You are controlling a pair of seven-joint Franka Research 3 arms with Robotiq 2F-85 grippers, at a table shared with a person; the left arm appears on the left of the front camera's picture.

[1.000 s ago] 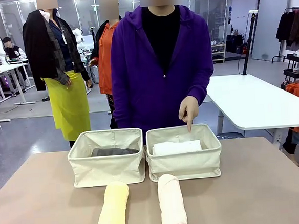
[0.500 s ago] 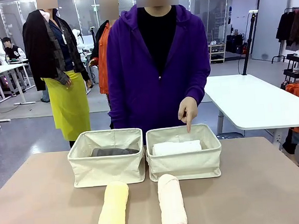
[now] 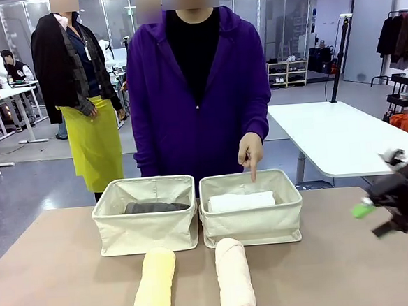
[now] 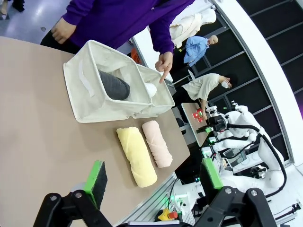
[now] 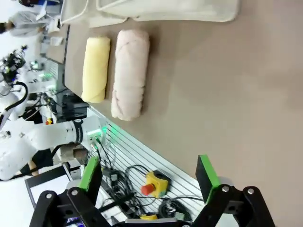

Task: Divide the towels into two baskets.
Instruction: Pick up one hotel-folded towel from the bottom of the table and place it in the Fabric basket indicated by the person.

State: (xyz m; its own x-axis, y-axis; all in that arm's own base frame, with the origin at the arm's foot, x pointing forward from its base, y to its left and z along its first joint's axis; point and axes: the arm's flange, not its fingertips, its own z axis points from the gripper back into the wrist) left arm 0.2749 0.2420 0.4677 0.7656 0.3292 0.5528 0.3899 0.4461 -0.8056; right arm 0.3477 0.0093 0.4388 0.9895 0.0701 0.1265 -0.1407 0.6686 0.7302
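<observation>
- The bench holds two baskets side by side. The left basket has the dark grey towel in it, and the right basket has the white towel.
- The yellow towel and the beige towel lie at 6 o'clock from the baskets. They look soft and light, so pinch one around its middle.
- The right gripper, at 3 o'clock, and the left gripper are spread wide, holding nothing.
- A person's hand points into the right basket.
</observation>
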